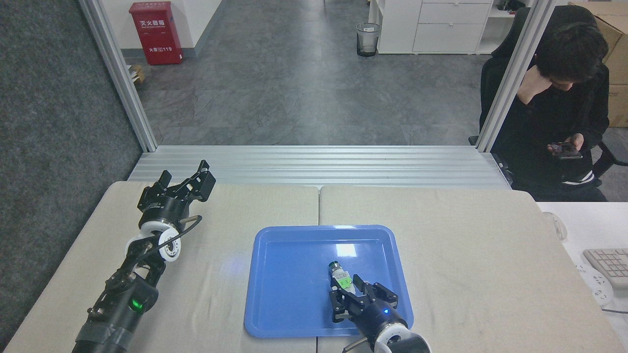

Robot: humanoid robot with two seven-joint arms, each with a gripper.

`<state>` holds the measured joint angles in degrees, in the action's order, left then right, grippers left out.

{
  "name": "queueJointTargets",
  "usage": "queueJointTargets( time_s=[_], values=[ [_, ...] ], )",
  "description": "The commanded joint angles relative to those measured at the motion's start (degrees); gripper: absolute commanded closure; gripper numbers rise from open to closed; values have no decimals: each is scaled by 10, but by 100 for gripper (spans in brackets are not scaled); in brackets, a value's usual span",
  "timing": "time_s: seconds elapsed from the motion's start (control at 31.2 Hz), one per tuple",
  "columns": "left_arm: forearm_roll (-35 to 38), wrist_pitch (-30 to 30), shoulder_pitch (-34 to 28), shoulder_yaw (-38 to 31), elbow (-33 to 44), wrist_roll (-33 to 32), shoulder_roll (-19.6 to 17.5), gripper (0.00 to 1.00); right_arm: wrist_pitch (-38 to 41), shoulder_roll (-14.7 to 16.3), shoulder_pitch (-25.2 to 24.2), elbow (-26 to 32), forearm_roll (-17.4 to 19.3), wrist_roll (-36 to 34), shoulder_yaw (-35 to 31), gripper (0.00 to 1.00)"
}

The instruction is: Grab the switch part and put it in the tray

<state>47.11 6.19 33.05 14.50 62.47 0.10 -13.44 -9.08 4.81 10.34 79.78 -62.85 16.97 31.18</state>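
The blue tray [294, 314] lies in the middle of the table. On its floor, right of centre, lies the switch part [340, 278]: a white block with a green piece, its dark-tipped silvery end pointing away from me. My right gripper [347, 290] sits low over the tray's near right area, fingers either side of the part's near end. The right finger [357, 283] stands off the part with blue showing between, so the gripper looks open. At the table's far left, well away from the tray, my left gripper [189, 177] is open and holds nothing.
A person [554, 113] sits beyond the table's far right corner, looking at a phone. A white desk with a keyboard [611, 264] adjoins the right edge. An aluminium frame rail [319, 164] runs along the table's far side.
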Motion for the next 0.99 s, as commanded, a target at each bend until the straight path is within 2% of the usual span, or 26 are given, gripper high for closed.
queueJointTargets(
  time_s=[0.0, 0.1, 0.19, 0.29, 0.35, 0.45, 0.54, 0.71, 0.96],
  values=[
    [0, 1, 0, 0, 0, 0, 0, 0, 3, -15, 22, -30, 7, -3, -16, 0],
    [0, 0, 0, 0, 0, 0, 0, 0, 3, -24, 58, -30, 18, -3, -53, 0],
    [0, 0, 0, 0, 0, 0, 0, 0, 2, -38, 117, -31, 21, -3, -100, 0],
    [0, 0, 0, 0, 0, -1, 0, 0, 6, -29, 158, -46, 21, -15, -146, 0],
    [0, 1, 0, 0, 0, 0, 0, 0, 47, -1, 179, -80, 22, -23, -168, 0],
    [0, 1, 0, 0, 0, 0, 0, 0, 152, 74, 201, -147, 19, -48, -178, 0],
    [0, 0, 0, 0, 0, 0, 0, 0, 137, 89, 222, -194, 19, -62, -180, 0],
    [0, 0, 0, 0, 0, 0, 0, 0, 125, 114, 225, -223, 16, -76, -179, 0],
    [0, 1, 0, 0, 0, 0, 0, 0, 127, 122, 217, -224, 21, -143, -181, 0]
  ],
)
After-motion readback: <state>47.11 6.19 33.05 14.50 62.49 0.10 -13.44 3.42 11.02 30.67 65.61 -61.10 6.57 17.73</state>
